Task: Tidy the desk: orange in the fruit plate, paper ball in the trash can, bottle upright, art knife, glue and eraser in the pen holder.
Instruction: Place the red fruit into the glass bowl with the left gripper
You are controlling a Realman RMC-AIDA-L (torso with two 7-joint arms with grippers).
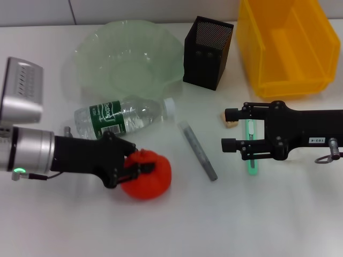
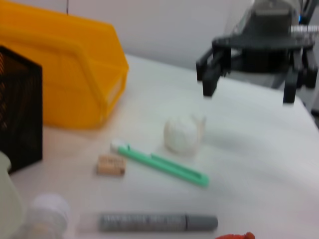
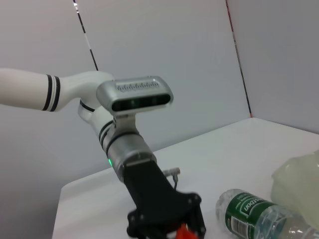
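The orange [image 1: 149,175] rests on the desk [image 1: 177,225] at the front left, and my left gripper [image 1: 130,165] is shut on its left side. The bottle [image 1: 120,116] lies on its side just behind them, below the fruit plate [image 1: 128,32]. My right gripper [image 1: 229,129] hangs open at the centre right, over the eraser [image 1: 231,123] and the green art knife [image 1: 251,160]. The grey glue stick [image 1: 198,151] lies between the two arms. In the left wrist view, the paper ball [image 2: 182,133] sits beneath the right gripper [image 2: 245,89], beside the art knife [image 2: 162,167], the eraser [image 2: 110,165] and the glue [image 2: 157,221].
The black pen holder [image 1: 208,51] stands at the back centre. To its right is the yellow trash can [image 1: 284,75]. The right wrist view shows the left gripper [image 3: 167,226], the bottle [image 3: 259,216] and the fruit plate's edge [image 3: 299,179].
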